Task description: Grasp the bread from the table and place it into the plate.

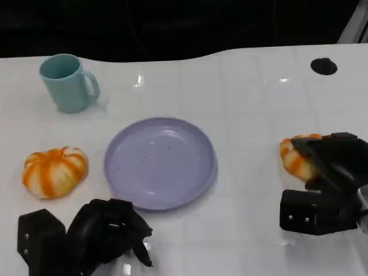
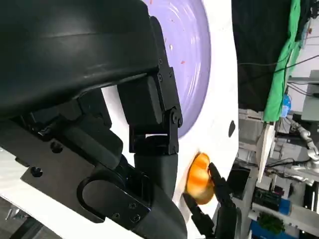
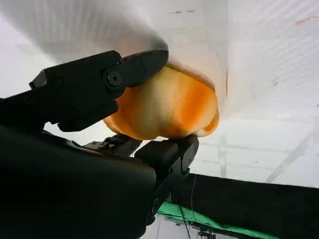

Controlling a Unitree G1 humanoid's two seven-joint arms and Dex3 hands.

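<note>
Closing on the bread (image 1: pixel 294 156) near the surface's (image 1: pixel 253 103) right edge, the right hand (image 1: pixel 329 172) has its fingers (image 3: pixel 99 79) still spread around the orange-and-white loaf, which looks to rest on the surface there, well apart from the plate (image 1: pixel 160 162). That lilac plate sits near the middle. Close to the near edge, the left hand (image 1: pixel 106 233) has its fingers curled in, holding nothing. A second bread (image 1: pixel 54 171) lies near the left edge; a teal mug (image 1: pixel 68 82) stands toward the far left corner
</note>
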